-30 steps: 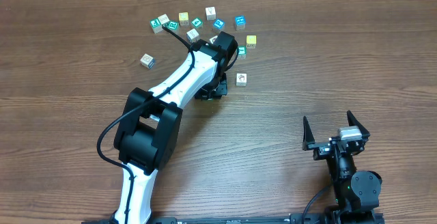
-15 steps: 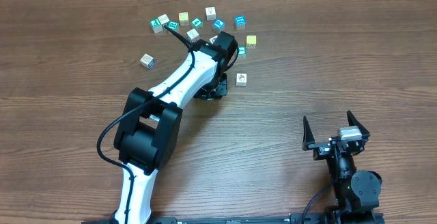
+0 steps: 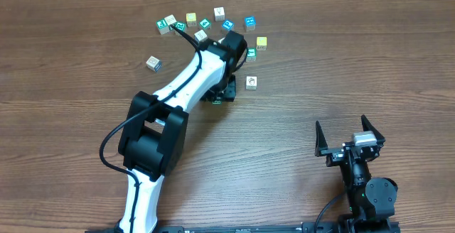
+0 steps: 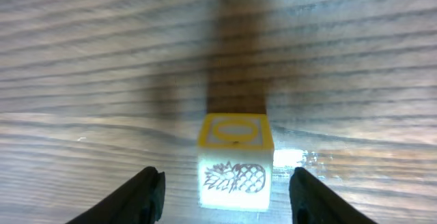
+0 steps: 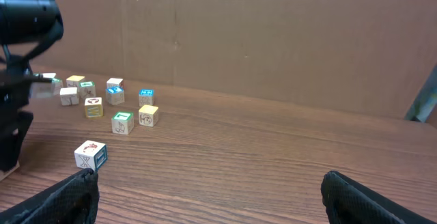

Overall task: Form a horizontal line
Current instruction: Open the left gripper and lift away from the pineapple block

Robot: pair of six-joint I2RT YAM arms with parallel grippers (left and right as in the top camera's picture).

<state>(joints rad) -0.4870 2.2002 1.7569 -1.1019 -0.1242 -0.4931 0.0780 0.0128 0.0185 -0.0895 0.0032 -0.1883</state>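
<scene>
The left gripper (image 4: 227, 191) has just spread apart, freeing the yellow pineapple cube (image 4: 235, 159); one placement seems done, no row yet formed

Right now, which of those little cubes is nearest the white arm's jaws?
The white-topped cube with a pineapple drawing, standing between the open jaws, touching neither. The other cubes lie scattered farther off.

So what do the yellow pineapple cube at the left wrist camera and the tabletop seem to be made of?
Yellow cube: probably painted wood or plastic, I cannot tell which. It has matte, flat-coloured faces, crisp edges and a printed pineapple line drawing.
Tabletop: wood or wood-look laminate. It shows long brown grain streaks and a slight sheen, with a bright reflection beside the cube.
</scene>
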